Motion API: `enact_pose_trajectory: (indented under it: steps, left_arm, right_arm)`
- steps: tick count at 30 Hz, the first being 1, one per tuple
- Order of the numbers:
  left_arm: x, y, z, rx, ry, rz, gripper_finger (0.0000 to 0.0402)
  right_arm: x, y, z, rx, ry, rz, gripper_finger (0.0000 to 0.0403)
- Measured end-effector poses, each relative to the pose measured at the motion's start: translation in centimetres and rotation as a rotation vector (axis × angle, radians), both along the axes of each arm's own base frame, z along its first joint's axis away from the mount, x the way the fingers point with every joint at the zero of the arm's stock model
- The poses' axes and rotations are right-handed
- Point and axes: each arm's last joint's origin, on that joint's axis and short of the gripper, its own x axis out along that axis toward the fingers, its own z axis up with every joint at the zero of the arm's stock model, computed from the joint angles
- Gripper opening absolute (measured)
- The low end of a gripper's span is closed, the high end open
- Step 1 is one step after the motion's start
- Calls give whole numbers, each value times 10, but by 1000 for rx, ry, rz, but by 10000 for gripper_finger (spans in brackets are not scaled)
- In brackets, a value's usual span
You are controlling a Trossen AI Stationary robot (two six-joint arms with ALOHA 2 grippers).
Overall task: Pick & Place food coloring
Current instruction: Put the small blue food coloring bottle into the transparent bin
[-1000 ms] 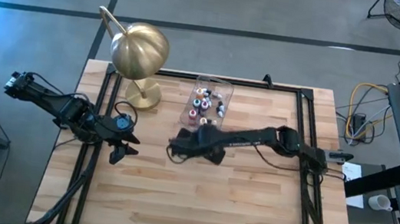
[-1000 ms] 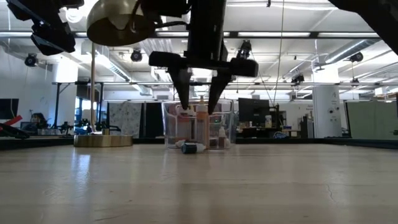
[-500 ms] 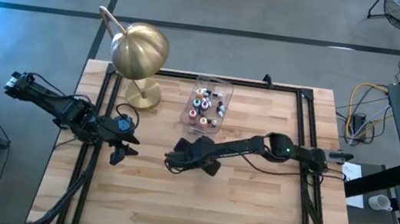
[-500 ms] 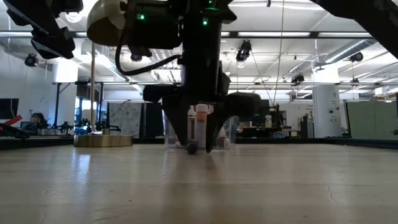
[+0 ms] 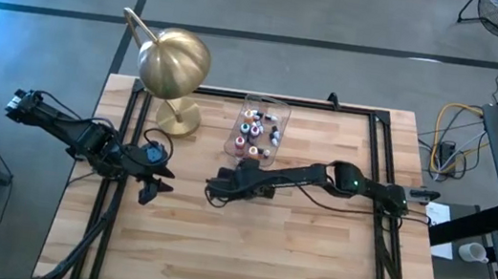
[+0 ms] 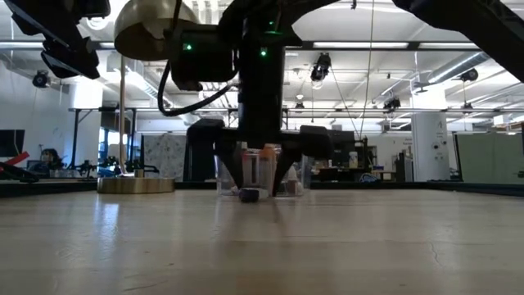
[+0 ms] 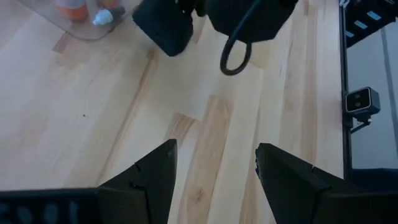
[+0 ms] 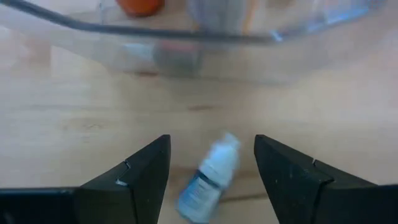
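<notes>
My right gripper point(image 8: 211, 180) is now lowering onto the table, jaws spread and empty, straddling the fallen bottle point(image 8: 211, 174); grasp is coming next.

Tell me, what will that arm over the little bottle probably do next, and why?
Probably close its fingers. The right gripper is down at the table with its fingers open on either side of a small bottle lying on its side just outside the clear tub. Closing seems the natural step before lifting it.

Wooden table point(image 5: 310, 263) bears lamp point(image 5: 175, 64), tub point(image 5: 260, 129), seemingly one loose bottle point(image 8: 210, 175).
</notes>
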Motion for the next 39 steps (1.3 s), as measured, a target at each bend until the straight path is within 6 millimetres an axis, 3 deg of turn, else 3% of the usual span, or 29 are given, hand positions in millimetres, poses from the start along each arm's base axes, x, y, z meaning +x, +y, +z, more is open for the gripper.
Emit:
enact_pose_trajectory:
  steps: [27,31,39]
  left_arm:
    - [1,0,1,-13,-11,40,192]
    - [1,0,1,-15,-18,40,192]
    - [3,0,4,-27,-51,46,192]
  right_arm:
    - [6,1,0,119,30,205,222]
    - [6,1,0,124,35,213,200]
    - [5,6,-1,121,63,277,113]
